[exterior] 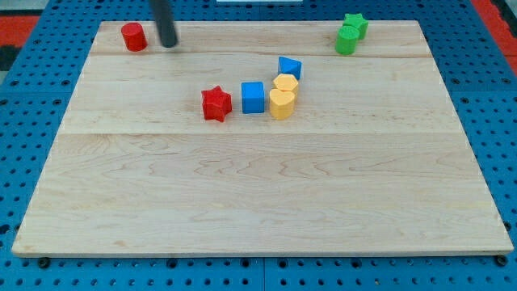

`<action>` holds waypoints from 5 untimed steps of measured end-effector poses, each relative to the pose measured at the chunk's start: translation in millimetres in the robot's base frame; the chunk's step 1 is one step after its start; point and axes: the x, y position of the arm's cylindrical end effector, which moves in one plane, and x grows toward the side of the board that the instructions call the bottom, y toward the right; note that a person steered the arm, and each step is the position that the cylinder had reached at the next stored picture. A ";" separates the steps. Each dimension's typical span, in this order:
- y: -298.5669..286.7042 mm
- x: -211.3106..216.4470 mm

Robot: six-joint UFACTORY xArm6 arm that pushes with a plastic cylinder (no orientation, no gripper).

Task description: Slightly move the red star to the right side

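My tip (169, 45) is hovering near the bench's top edge; the red star (216, 104) is lying below-right of it, apparently just beside the blue cube (253, 98). The end effector is grasping nothing.

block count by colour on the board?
Red: 2, red star block, red cylinder block
Blue: 2, blue cube block, blue angled block
Yellow: 2, yellow heart block, yellow rounded block
Green: 2, green star block, green cylinder block
Total: 8
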 end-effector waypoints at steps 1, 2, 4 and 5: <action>15.6 57.7; -21.2 107.9; 44.7 202.6; 45.8 197.0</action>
